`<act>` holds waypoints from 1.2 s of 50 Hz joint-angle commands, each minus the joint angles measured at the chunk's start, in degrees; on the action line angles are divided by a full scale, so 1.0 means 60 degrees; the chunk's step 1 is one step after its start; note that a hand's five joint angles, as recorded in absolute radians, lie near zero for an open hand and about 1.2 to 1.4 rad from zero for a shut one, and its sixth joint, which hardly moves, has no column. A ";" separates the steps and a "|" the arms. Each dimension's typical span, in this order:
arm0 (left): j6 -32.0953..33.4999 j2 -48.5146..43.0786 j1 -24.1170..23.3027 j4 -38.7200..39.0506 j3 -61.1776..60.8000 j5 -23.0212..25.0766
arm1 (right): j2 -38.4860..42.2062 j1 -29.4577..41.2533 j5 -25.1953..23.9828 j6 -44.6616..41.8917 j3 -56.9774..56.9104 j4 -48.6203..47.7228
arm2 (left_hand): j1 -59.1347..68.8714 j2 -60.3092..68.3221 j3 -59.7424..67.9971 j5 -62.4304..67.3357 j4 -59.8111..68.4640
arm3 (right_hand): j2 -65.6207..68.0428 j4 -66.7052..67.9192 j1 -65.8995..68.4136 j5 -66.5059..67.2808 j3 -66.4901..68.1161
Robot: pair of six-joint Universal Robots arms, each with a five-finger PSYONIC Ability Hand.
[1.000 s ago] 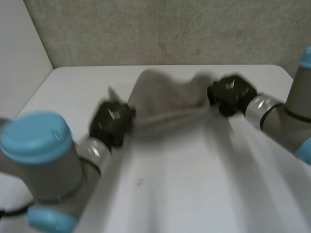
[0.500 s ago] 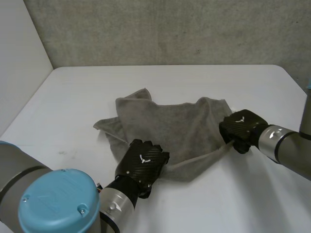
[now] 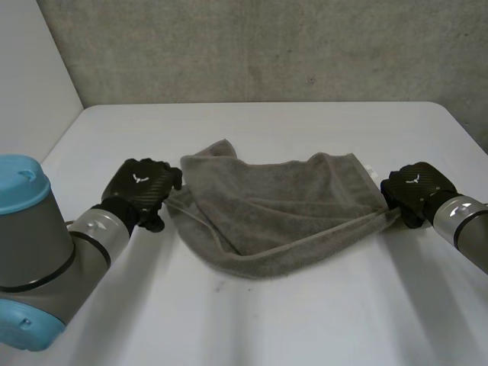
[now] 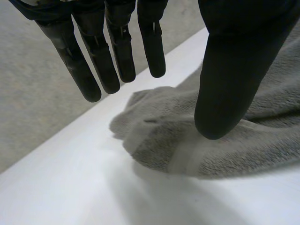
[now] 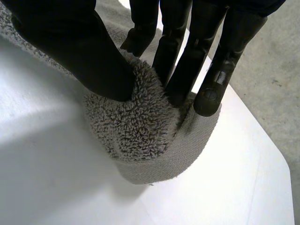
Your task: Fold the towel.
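Note:
A grey towel [image 3: 274,206] lies rumpled and partly doubled over in the middle of the white table [image 3: 252,320]. My left hand [image 3: 141,189] is at the towel's left corner [image 4: 154,136], its fingers [image 4: 112,56] straight and spread above the cloth, the thumb [image 4: 225,84] just over it, nothing pinched. My right hand [image 3: 412,191] is at the towel's right corner, where its thumb [image 5: 89,56] and fingers [image 5: 187,61] pinch a bunched fold of towel [image 5: 145,131].
A grey wall [image 3: 267,46] runs behind the table's far edge, and a white panel [image 3: 30,84] stands at the left. Bare table stretches in front of the towel, towards me.
The towel came down from the air onto the table and was drawn wider. My left hand let go of the cloth and moved left to the corner; my right hand moved right, still pinching.

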 commanded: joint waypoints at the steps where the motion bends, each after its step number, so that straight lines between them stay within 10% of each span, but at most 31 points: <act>1: 0.0035 -0.0641 0.0316 0.0008 0.0119 0.1252 | 0.0199 -0.0039 0.0014 0.0001 0.0023 -0.0045 | 0.2145 0.2150 0.2150 0.2159 0.2160 | 0.2054 0.1945 0.0252 0.2262 0.2032; 13: 0.0883 -0.2063 0.1225 0.0271 0.1042 0.1547 | 0.0199 -0.0024 0.0000 -0.0014 0.0185 -0.0031 | 0.2262 0.2267 0.2266 0.2276 0.2277 | 0.2054 0.1945 0.0252 0.2262 0.2032; 51: 0.0987 -0.3236 0.0698 0.1737 0.1218 0.1899 | 0.0390 0.0005 -0.0015 -0.0073 0.0229 -0.0045 | 0.1925 0.1931 0.1930 0.1940 0.1941 | 0.2054 0.1945 0.0252 0.2262 0.2032; 56: 0.0987 -0.3412 0.0713 0.1751 0.1481 0.1826 | 0.0331 0.0034 0.0029 -0.0044 0.0185 -0.0031 | 0.7851 0.7856 0.7855 0.7865 0.7866 | 0.2054 0.1945 0.0252 0.2262 0.2032; 60: 0.1016 -0.3281 0.0713 0.1883 0.1511 0.1709 | 0.0243 0.0049 0.0058 -0.0014 0.0082 0.0057 | 0.7865 0.7871 0.7870 0.7879 0.7880 | 0.2054 0.1945 0.0252 0.2262 0.2032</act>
